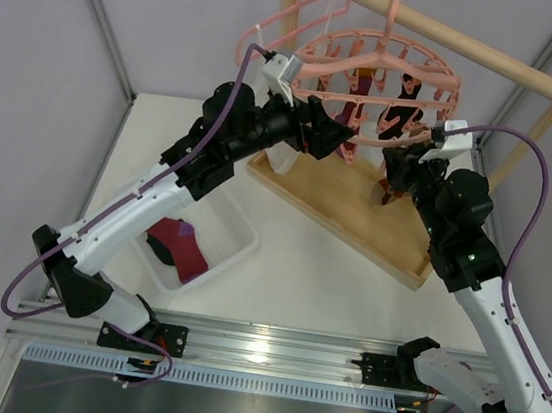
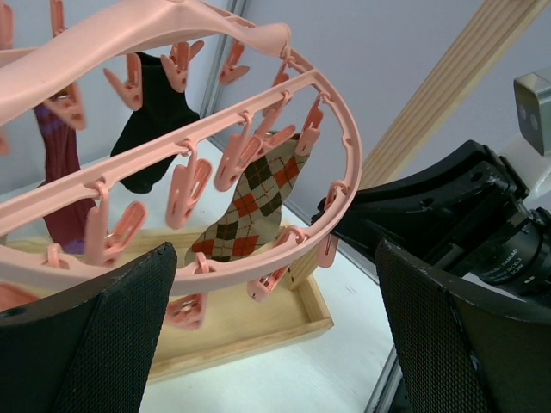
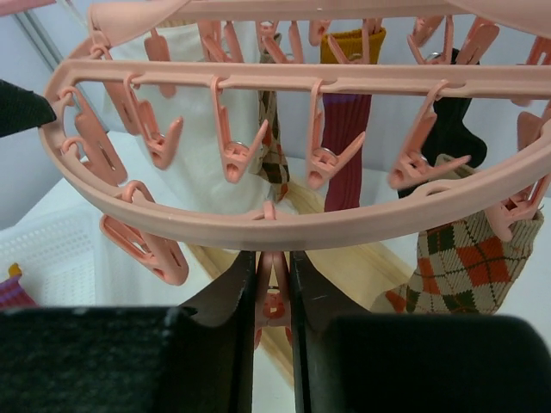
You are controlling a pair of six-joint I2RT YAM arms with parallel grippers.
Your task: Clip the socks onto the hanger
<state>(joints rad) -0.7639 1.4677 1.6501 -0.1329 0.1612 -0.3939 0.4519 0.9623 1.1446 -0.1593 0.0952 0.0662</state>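
We are looking at a robotics lab cell, not a home. A left arm (image 1: pixel 146 201) and a right arm (image 1: pixel 487 293) are bolted to an aluminium rail (image 1: pixel 280 340) at the near edge of a white desk (image 1: pixel 288 269), and purple cables (image 1: pixel 543 209) run along them. Plain grey panels (image 1: pixel 35 36) in metal frames close the space. The laundry looks staged: a pink hanger (image 1: pixel 353 72) hangs on a bare wooden stand (image 1: pixel 346 210), near a white basket (image 1: pixel 239 224).

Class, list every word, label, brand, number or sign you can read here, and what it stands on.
Nothing can be read outright.
Small white lettering on the black camera lens barrel: too small and blurred to read.
No print visible on the round pink plastic drying hanger or the tan argyle fabric sock.
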